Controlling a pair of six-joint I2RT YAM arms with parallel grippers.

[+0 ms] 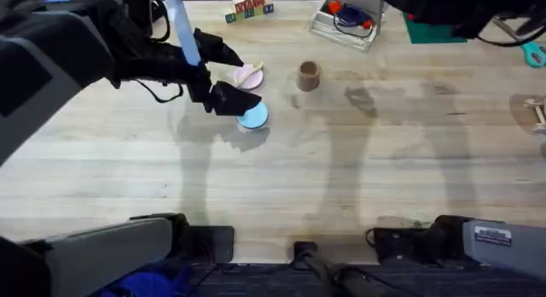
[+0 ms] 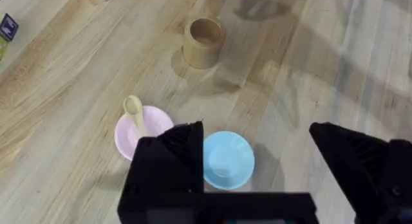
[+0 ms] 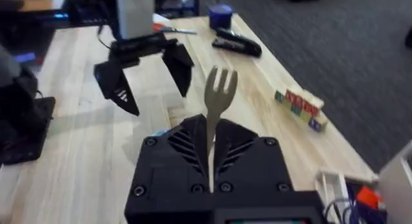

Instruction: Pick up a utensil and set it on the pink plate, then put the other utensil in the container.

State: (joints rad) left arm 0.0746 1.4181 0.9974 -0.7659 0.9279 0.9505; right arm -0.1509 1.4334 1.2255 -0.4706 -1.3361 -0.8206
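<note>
The wooden spoon [image 2: 134, 111] lies on the pink plate [image 2: 158, 121], its bowl sticking out past the rim. From overhead the spoon [image 1: 247, 71] and the pink plate [image 1: 253, 78] sit at the back middle. My left gripper [image 1: 229, 75] hangs open just beside and above them, with nothing between its black fingers [image 2: 174, 150]. The brown container [image 1: 308, 75] stands upright to the right of the plates, apart from both grippers. My right gripper [image 3: 211, 134] is shut on the wooden fork [image 3: 221, 89], whose tines point up. Its arm [image 1: 461, 11] is raised at the back right.
A light-blue plate [image 1: 254, 118] lies in front of the pink one, under the left gripper. A clear plastic box [image 1: 345, 20] and a row of letter blocks [image 1: 249, 5] stand along the back edge. Teal scissors [image 1: 536, 54] lie at the right edge.
</note>
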